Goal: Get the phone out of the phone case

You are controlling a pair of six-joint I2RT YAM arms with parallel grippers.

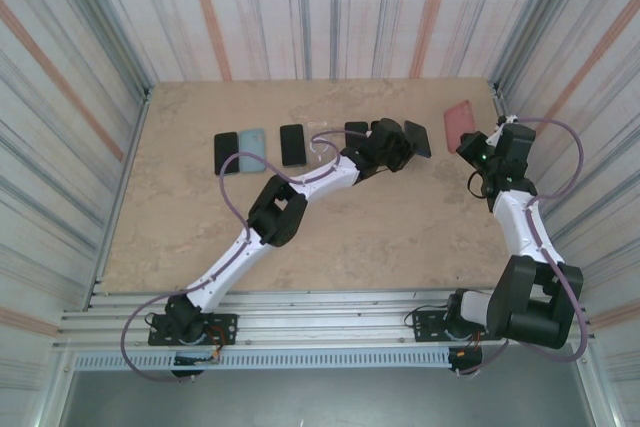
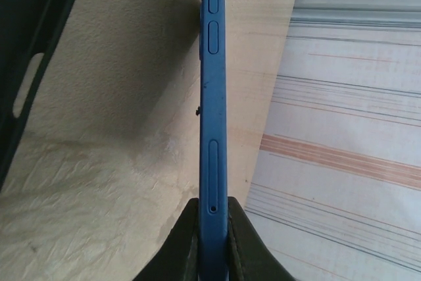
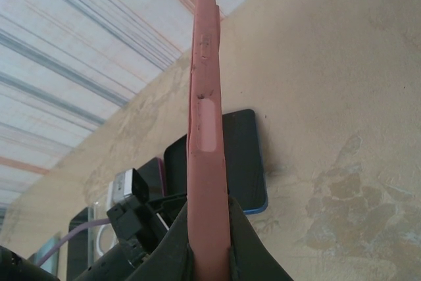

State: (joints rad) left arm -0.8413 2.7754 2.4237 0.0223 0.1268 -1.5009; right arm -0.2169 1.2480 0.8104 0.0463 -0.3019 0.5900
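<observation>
From above, the left arm is reaching far across the table (image 1: 200, 237) with its elbow bent low. Its left gripper (image 1: 404, 147) is pinching the dark phone (image 1: 418, 137) just past a row of spare handsets (image 1: 226, 152). The right arm is folding upright at the table's right side, and the right gripper (image 1: 472, 143) is clamping the pink case (image 1: 460, 117) well apart from the phone, which suggests the two are already separated. Through the left wrist camera, the fingers (image 2: 187, 241) are closing tightly on the phone's blue edge, so it is standing edge-on with its side buttons showing. It looks raised off the surface, with a black cover (image 2: 26, 64) lying to the left. Through the right wrist camera, the fingers (image 3: 174, 241) are squeezing the pink case's lower end, keeping it upright and edge-on. This hold probably keeps its open face away from the phone, which is showing behind it. Whether the case is fully empty cannot be told from this edge.
</observation>
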